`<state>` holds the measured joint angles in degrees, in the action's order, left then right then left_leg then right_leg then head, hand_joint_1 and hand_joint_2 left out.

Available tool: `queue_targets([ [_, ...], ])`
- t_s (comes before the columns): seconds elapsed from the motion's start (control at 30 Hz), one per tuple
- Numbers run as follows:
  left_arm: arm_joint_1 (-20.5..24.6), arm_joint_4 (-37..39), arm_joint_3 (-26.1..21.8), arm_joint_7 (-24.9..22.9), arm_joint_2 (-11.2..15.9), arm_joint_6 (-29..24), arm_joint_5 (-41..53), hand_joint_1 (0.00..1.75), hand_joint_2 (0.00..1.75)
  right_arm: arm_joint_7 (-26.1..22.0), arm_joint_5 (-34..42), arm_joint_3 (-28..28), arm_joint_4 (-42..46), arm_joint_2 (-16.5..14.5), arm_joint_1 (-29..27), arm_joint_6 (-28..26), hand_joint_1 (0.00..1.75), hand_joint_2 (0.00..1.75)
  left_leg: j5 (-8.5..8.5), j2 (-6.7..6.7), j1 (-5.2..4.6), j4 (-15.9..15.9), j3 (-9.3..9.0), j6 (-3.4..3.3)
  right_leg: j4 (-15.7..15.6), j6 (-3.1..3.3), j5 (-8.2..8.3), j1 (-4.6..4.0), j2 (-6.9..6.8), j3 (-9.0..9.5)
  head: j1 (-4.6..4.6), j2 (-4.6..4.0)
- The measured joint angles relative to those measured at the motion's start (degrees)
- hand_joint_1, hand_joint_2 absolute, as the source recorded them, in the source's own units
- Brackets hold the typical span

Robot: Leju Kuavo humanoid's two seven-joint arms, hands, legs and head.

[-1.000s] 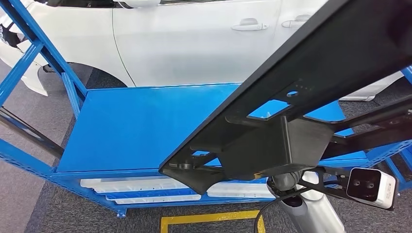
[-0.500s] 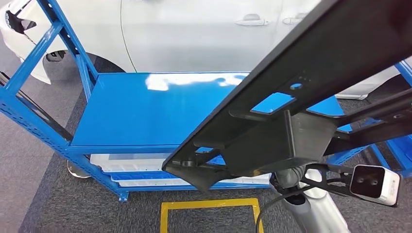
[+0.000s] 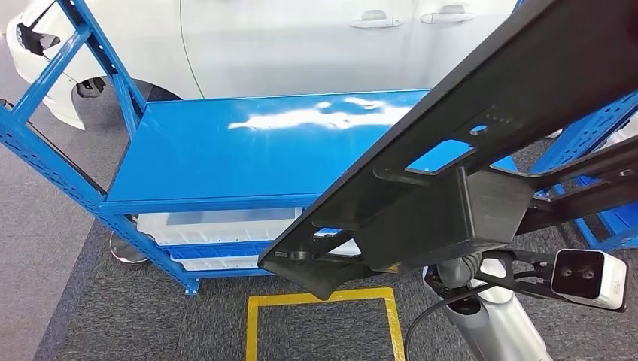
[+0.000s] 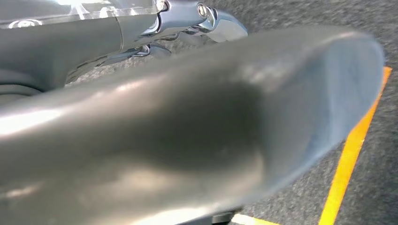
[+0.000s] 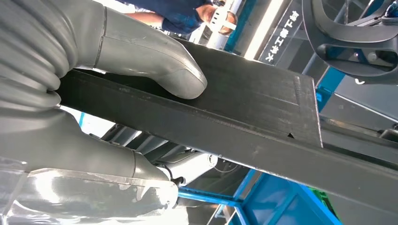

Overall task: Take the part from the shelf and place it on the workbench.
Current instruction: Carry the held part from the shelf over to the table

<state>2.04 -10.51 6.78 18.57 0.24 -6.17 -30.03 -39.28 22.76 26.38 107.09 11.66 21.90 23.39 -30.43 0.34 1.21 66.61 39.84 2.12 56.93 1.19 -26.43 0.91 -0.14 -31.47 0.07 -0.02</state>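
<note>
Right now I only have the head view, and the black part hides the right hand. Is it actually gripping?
Observer: Yes. In the right wrist view the right hand grips the black part, thumb on one face, fingers on the other.
Operator: And the left hand?
Observer: The left hand is a close grey blur above carpet and a yellow floor line; I cannot tell whether it is open.

A white car (image 3: 301,45) stands behind the blue shelf (image 3: 226,150). Yellow tape (image 3: 323,323) marks the grey floor (image 3: 113,316) before the shelf.
</note>
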Motion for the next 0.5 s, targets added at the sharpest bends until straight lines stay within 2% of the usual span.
queue_targets([
  [0.03, -0.1, 0.0, -0.1, 0.3, 0.0, 0.1, 0.0, 0.00, 0.00, 0.0, -0.5, -0.5, 0.0, 0.0, -0.6, 1.1, 1.75, 1.75, -2.09, 0.00, 0.01, 3.9, 0.74, 0.08, 0.0, 0.13, 0.71, -0.21, -0.01, -0.91, -0.03, 0.00],
  [0.07, -0.1, 0.0, -0.1, 0.5, 0.1, 0.1, 0.0, 0.00, 0.00, 0.0, -1.2, -0.9, 0.0, 0.0, -1.2, 2.0, 1.75, 1.75, -2.80, 0.00, 0.00, 6.8, 0.95, 0.09, 0.1, 0.21, 1.41, -0.44, -0.01, -1.84, -0.03, -0.01],
  [0.1, -0.1, 0.0, -0.2, 0.8, 0.1, 0.3, 0.0, 0.00, 0.00, 0.0, -1.9, -1.4, 0.0, 0.0, -1.8, 2.8, 1.75, 1.75, -2.20, -0.01, -0.04, 8.1, 0.37, -0.03, 0.2, 0.26, 2.10, -0.67, -0.02, -2.76, -0.04, 0.00],
  [0.13, -0.1, 0.0, -0.2, 0.9, 0.2, 0.4, 0.0, 0.00, 0.00, 0.0, -2.6, -1.8, 0.0, -0.2, -2.3, 3.4, 1.75, 1.75, -0.68, -0.02, -0.13, 7.2, -1.23, -0.32, 0.2, 0.27, 2.76, -0.91, 0.00, -3.64, -0.04, 0.00],
  [0.17, 0.0, 0.0, -0.3, 1.1, 0.3, 0.6, 0.0, 0.00, 0.00, 0.0, -3.1, -2.2, 0.1, -0.4, -2.7, 3.9, 1.75, 1.75, 0.82, -0.03, -0.28, 4.4, -3.83, -0.78, 0.3, 0.26, 3.42, -1.12, 0.02, -4.44, -0.03, 0.01],
  [0.2, 0.0, 0.0, -0.3, 1.2, 0.5, 0.7, 0.0, 0.00, 0.00, 0.0, -3.5, -2.6, 0.1, -0.6, -3.0, 4.4, 1.75, 1.75, 1.32, -0.05, -0.57, 0.1, -7.21, -1.39, 0.3, 0.19, 4.04, -1.32, 0.06, -5.11, -0.02, 0.02],
  [0.23, 0.1, 0.0, -0.4, 1.3, 0.6, 0.8, 0.0, 0.00, 0.00, 0.0, -3.8, -3.0, 0.2, -0.9, -3.1, 4.7, 1.75, 1.75, 1.03, -0.02, -0.82, -4.5, -10.46, -1.83, 0.4, 0.04, 4.64, -1.45, 0.06, -5.58, -0.01, 0.02],
  [0.27, 0.2, 0.0, -0.5, 1.5, 0.8, 0.8, 0.0, 0.00, 0.00, 0.0, -4.0, -3.3, 0.3, -1.2, -3.2, 4.9, 1.75, 1.75, 0.42, 0.01, -1.11, -8.1, -12.75, -2.11, 0.3, -0.20, 5.22, -1.44, 0.01, -5.83, 0.04, 0.01],
  [0.3, 0.3, 0.0, -0.7, 1.6, 0.9, 0.8, 0.0, 0.00, 0.00, 0.0, -4.1, -3.6, 0.3, -1.3, -3.2, 5.1, 1.75, 1.75, -0.16, 0.04, -1.38, -10.4, -13.99, -2.30, 0.2, -0.52, 5.78, -1.33, -0.08, -5.93, -0.07, 0.01],
  [0.37, 0.3, 0.0, -0.9, 2.0, 1.0, 0.8, 0.0, 0.00, 0.00, 0.0, -4.3, -4.1, 0.3, -1.5, -3.2, 5.0, 1.75, 1.75, 0.84, 0.14, -1.45, -11.5, -13.65, -2.59, -0.3, -1.21, 6.79, -1.04, -0.18, -6.10, -0.24, 0.01],
  [0.4, 0.4, 0.0, -0.9, 2.1, 1.0, 0.8, 0.0, 0.00, 0.00, 0.0, -4.4, -4.4, 0.3, -1.5, -3.2, 4.8, 1.75, 1.75, 1.68, 0.23, -1.36, -11.8, -13.18, -2.94, 0.0, -1.53, 6.19, -0.96, -0.10, -6.46, -0.33, 0.01],
  [0.43, 0.4, 0.0, -1.0, 2.1, 1.1, 0.8, 0.1, 0.00, 0.00, 0.0, -4.5, -4.7, 0.3, -1.5, -3.2, 4.6, 1.75, 1.75, 2.64, 0.35, -1.21, -12.1, -12.50, -3.25, 1.2, -1.82, 4.38, -0.88, 0.00, -7.06, -0.20, 0.01],
  [0.5, 0.4, 0.0, -1.0, 2.2, 1.1, 0.6, 0.2, 0.00, 0.00, 0.0, -5.0, -5.2, 0.3, -1.5, -3.2, 4.3, 1.75, 1.75, 4.33, 0.52, -1.11, -12.3, -10.71, -3.63, 7.2, -2.41, -1.88, -0.56, 0.12, -8.77, 0.03, 0.00],
])
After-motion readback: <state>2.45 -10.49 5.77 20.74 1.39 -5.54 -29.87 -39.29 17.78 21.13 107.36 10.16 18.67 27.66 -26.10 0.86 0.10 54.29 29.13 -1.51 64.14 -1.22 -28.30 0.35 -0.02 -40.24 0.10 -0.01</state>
